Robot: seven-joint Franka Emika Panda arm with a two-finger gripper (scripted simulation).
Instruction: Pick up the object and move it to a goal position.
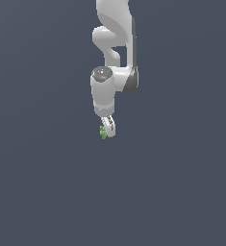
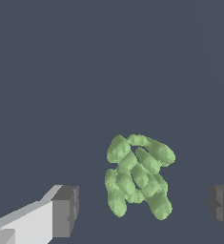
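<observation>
Flat slate-grey ground (image 1: 42,192) fills both views, plain and unmarked, with no edge, seam or horizon to be seen.

On that ground, in the wrist view, lies the object (image 2: 137,176): a light-green lump built from many small rounded, bean-like lobes bunched together, some lobes paler, some in shadow. It sits in the gap between the two fingers, nearer the middle than either pad, and touches neither of them. Bare grey shows on both sides of it. The dark-grey pad of one finger (image 2: 66,210) stands clear of it on one side, carried on a white finger body; the other dark pad (image 2: 223,206) is cut off by the picture edge on the far side. The fingers are spread wide, holding nothing.

In the exterior view the same green lump (image 1: 103,132) appears as a tiny speck at the tip of the gripper (image 1: 107,129), just beside the white finger on the exterior view's left. Whether it rests on the ground or sits slightly above it cannot be told from that view. The white arm (image 1: 115,38) hangs down above the gripper, wrist pointing straight down, with a dark band at one joint.

No writing, brand or label can be read on the arm, the gripper or the object.
</observation>
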